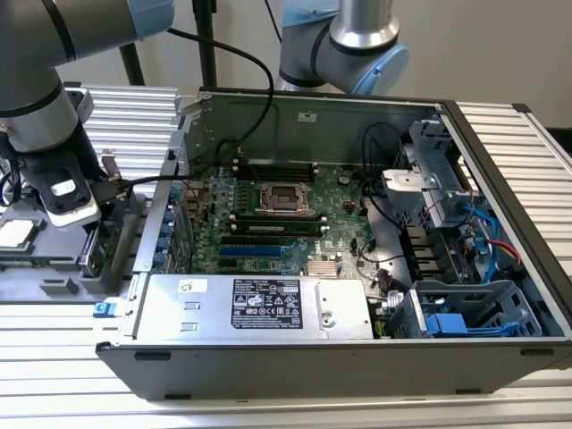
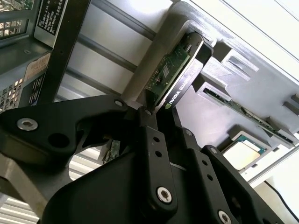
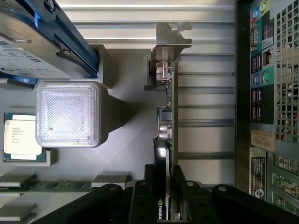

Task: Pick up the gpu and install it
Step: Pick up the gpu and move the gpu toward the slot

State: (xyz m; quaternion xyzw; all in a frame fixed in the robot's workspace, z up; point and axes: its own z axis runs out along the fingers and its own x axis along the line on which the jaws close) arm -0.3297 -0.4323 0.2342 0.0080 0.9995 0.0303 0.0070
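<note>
The gpu [image 3: 168, 116] is a thin green card standing on edge in a grey holder [image 3: 126, 154], with its silver bracket [image 3: 172, 37] at the far end. My gripper [image 3: 166, 186] straddles the card's near end, and its black fingers [image 3: 150, 186] press against both faces. In the second wrist view the fingers meet at the gripper [image 2: 152, 109] on the lower end of the gpu [image 2: 174, 74]. In the exterior view the gripper [image 1: 94, 228] is low over the holder [image 1: 63, 277], at that view's left of the open computer case [image 1: 500, 179].
The case holds a green motherboard [image 1: 268, 210] with blue slots [image 1: 250, 253] and a silver power supply [image 1: 259, 304]. Beside the card lie a hard drive [image 3: 32, 46], a translucent block [image 3: 67, 114] and a CPU chip [image 3: 18, 137]. The case's rear port panel [image 3: 268, 93] stands close by.
</note>
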